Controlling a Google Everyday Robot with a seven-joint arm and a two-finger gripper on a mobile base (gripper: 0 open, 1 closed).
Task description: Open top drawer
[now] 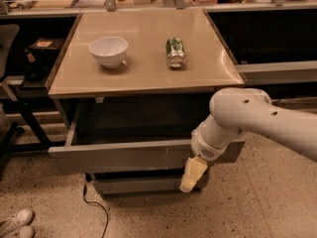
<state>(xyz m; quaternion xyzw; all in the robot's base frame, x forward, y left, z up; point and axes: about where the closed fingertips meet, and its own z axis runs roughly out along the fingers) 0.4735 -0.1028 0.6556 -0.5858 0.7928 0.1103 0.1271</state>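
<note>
While top drawer [124, 156] gapes, end effector [192, 177] fronts it.

The top drawer [119, 156] is seen pulled out from under the tabletop [148, 76]. It is wide and grey, with a flat plain front and no handle. The front sticks out past the tabletop's near edge. The inside is open at the top and looks dark and boxy. The pale gripper [193, 175] is seen by the right end of the drawer front, below the tabletop's near right corner, pointing down.
</note>
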